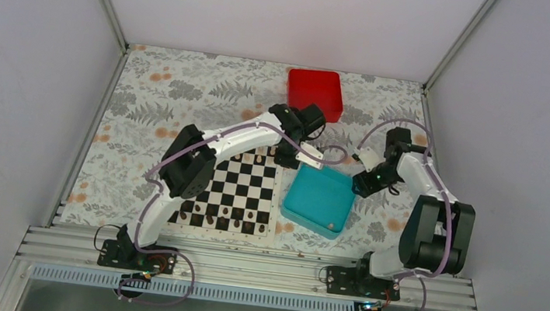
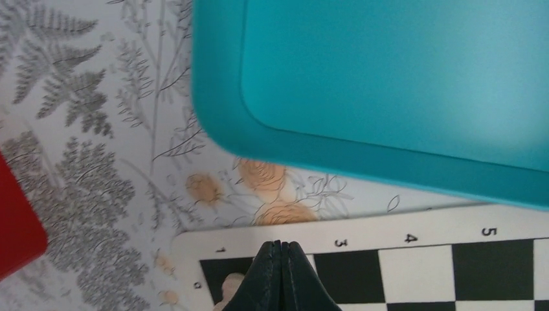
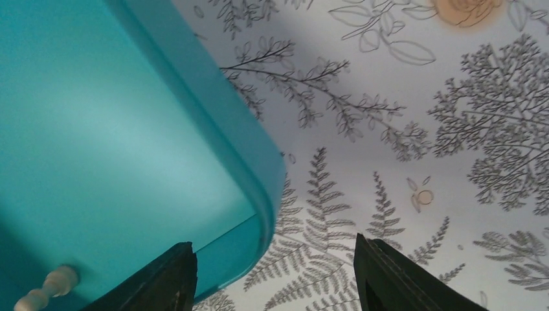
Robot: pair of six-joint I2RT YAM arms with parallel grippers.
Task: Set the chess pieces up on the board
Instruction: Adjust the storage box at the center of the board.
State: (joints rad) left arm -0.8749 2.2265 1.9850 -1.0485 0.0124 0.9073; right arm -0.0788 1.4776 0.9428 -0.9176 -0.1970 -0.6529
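Left wrist view: the left gripper (image 2: 280,253) has its 2 fingers pressed together with nothing visible between them, low over the corner of the board (image 2: 414,227) by the printed 1. A pale chess piece (image 2: 231,286) stands just beside the fingers at that corner, partly hidden by them. Beyond the board's white border lies the teal tray (image 2: 388,78), near the board's edge but apart from it. The red box (image 2: 16,220) shows at the left of the frame. Top external view places this at the board's far right corner. A few more pale chess pieces (image 1: 254,156) stand along the far edge, and rows of dark pieces (image 1: 224,216) line the near edge. The right gripper (image 3: 273,259) hangs with jaws wide apart and empty astride the tray's far right corner, 1 finger over the tray floor, the other over the floral table (image 3: 414,129). 1 loose pale piece (image 3: 46,289) lies inside the tray, off to the side of the nearer finger and untouched.
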